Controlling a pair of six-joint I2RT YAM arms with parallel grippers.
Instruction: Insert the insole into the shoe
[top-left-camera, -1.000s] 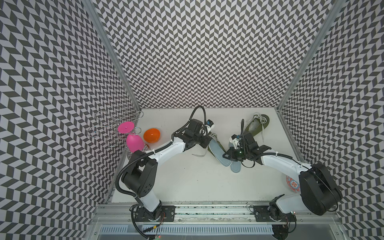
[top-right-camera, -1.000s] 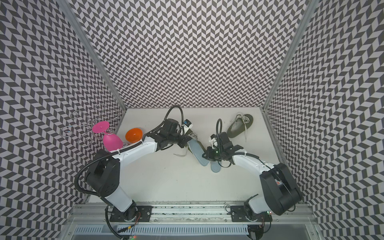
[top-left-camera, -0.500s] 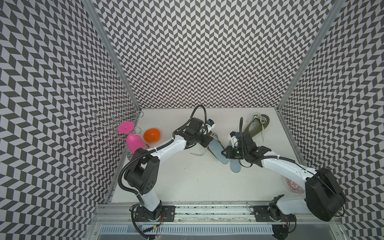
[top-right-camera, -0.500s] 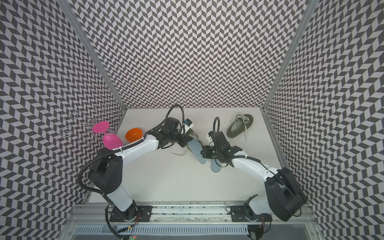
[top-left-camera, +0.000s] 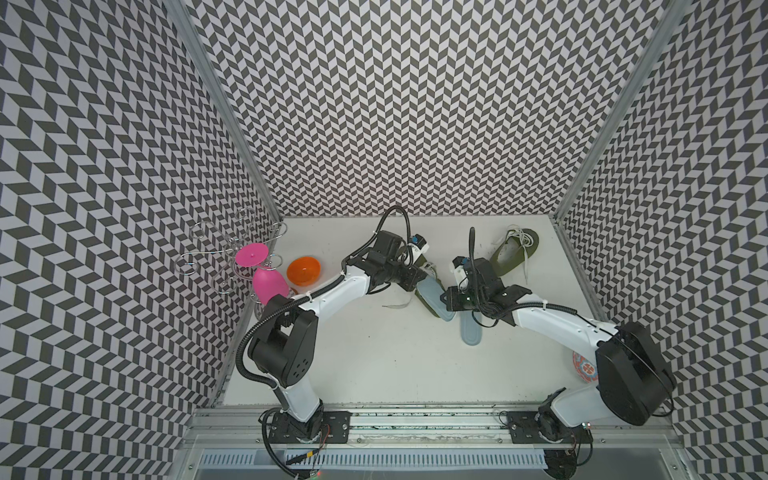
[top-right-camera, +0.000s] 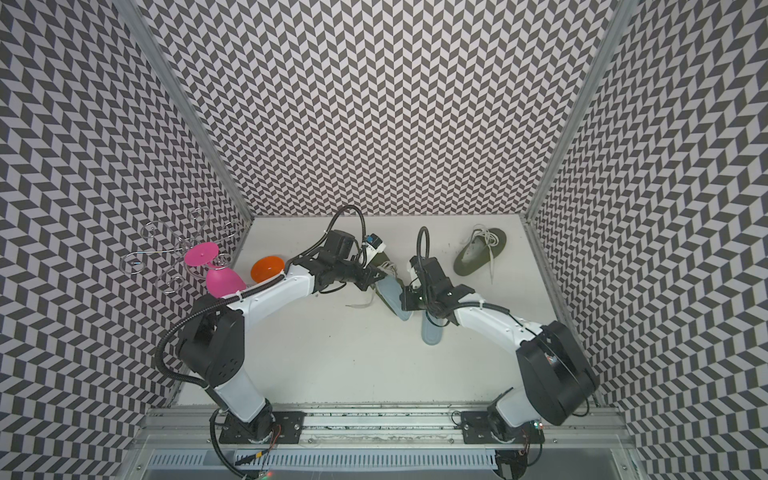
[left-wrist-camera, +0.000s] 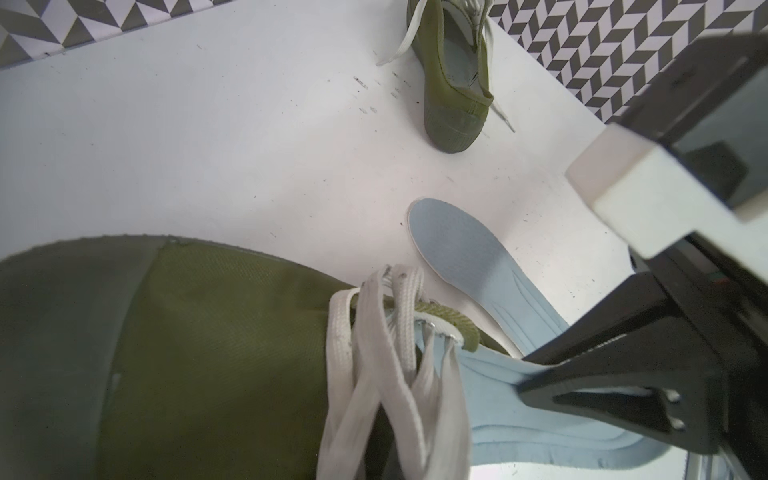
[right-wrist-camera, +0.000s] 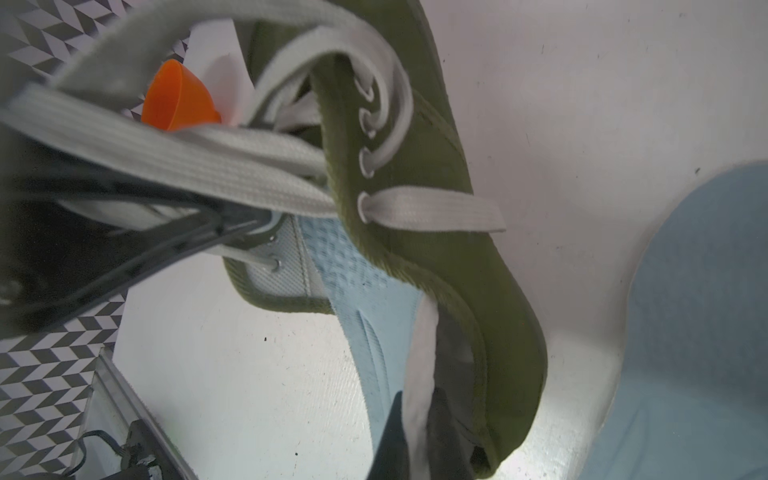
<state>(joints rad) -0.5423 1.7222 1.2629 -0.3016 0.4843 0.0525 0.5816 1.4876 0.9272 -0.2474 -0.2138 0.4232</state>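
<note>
The walls (top-left-camera: 415, 104) carry a chevron pattern in dark grey and white. The flat surface (top-left-camera: 374, 365) is plain white. The olive-green canvas shoe (left-wrist-camera: 208, 353) in the middle has white flat laces (left-wrist-camera: 365, 353), and the foam insole (top-left-camera: 434, 297) that sticks out of it is light blue. A second foam insole (top-left-camera: 470, 332) has the same light blue, and a second canvas shoe (top-left-camera: 513, 257) the same olive green. The round plastic bowl (top-left-camera: 304, 270) is orange, the plastic goblet (top-left-camera: 268, 284) pink, the wire rack (top-left-camera: 208, 252) silver.

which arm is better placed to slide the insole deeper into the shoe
Right. The right pincer is shut on the heel end of the blue insole, whose front is already inside the green shoe. The left pincer is clamped on that shoe, steadying it.
</note>
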